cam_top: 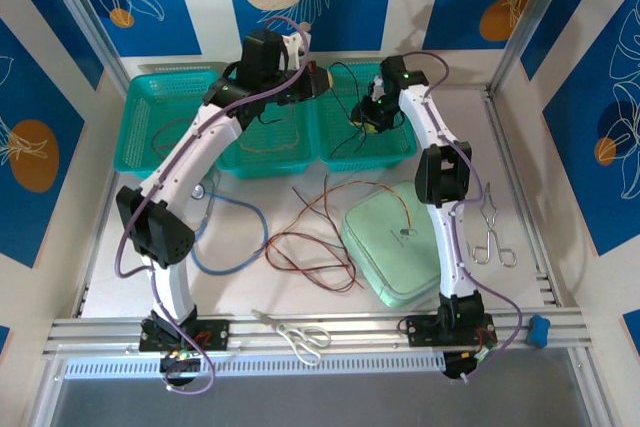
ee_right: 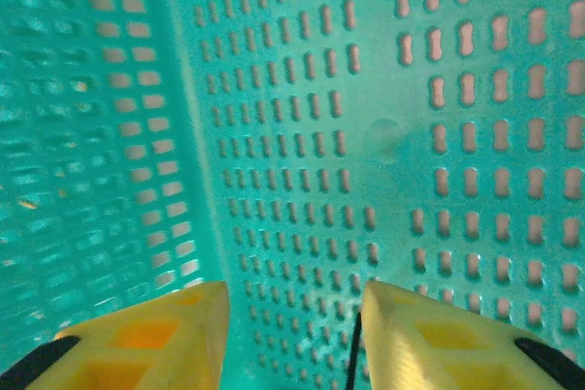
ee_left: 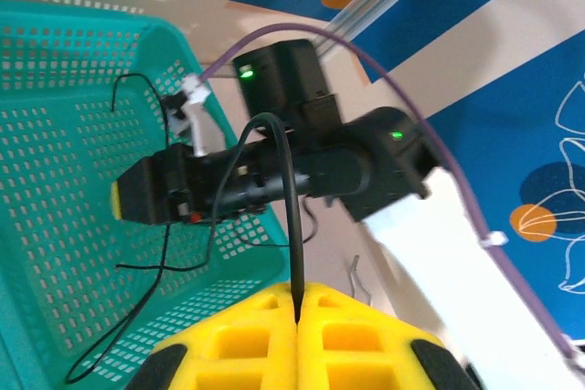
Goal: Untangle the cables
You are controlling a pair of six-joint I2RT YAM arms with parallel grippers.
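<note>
Two grippers at teal basket (ee_right: 274,89): left gripper (ee_left: 299,294) pinches black cable (ee_left: 292,226), right gripper (ee_right: 294,291) fingers spread inside it. Cable likely limp, light, slippery; pinch near an end.

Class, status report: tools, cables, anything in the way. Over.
Left tool shut on black cable. Right tool open over teal basket. Tangle on table, one wire across green case.

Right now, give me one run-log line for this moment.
left gripper: shut on thin black cable | right gripper: open over teal perforated plastic basket
</note>
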